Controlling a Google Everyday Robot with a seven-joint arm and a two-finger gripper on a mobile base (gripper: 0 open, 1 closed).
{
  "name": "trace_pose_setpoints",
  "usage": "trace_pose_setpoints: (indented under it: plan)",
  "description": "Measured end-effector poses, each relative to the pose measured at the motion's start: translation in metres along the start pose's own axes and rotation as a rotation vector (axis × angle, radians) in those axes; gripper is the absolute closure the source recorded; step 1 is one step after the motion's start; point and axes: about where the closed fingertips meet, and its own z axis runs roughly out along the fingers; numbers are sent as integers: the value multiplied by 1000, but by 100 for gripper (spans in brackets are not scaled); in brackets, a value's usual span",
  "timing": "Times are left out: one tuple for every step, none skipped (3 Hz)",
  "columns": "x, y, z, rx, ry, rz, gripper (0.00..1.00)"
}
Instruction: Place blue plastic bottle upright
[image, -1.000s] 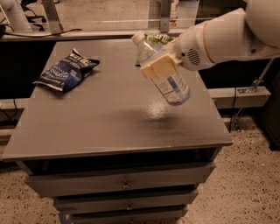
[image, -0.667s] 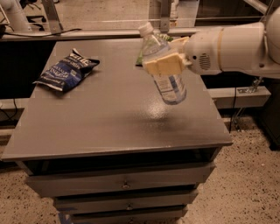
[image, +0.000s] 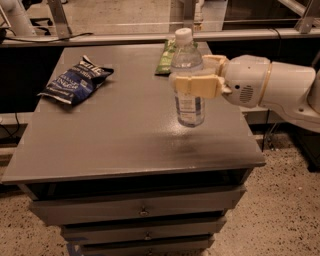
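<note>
The blue plastic bottle (image: 189, 100) is clear with a white cap and a pale blue-and-white label. It stands upright at the right side of the grey table (image: 125, 135), its base at or just above the top. My gripper (image: 196, 79) comes in from the right on a white arm and is shut on the bottle's upper body; one cream finger (image: 192, 85) crosses in front of it, the other shows behind.
A dark blue chip bag (image: 75, 80) lies at the table's back left. A green bag (image: 167, 57) lies at the back, behind the bottle. The table has drawers below. The table's right edge is close to the bottle.
The bottle has turned from tilted, cap to the upper left, to upright, and the gripper has stayed at about the same height.
</note>
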Motion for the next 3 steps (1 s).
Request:
trace_pose_setpoints:
  plan:
    - [13,7,-5,-11,-82,36,100]
    - [25,11,-4,-16,-130,61,100]
    - [38,13,-3,-19,-156,82,100]
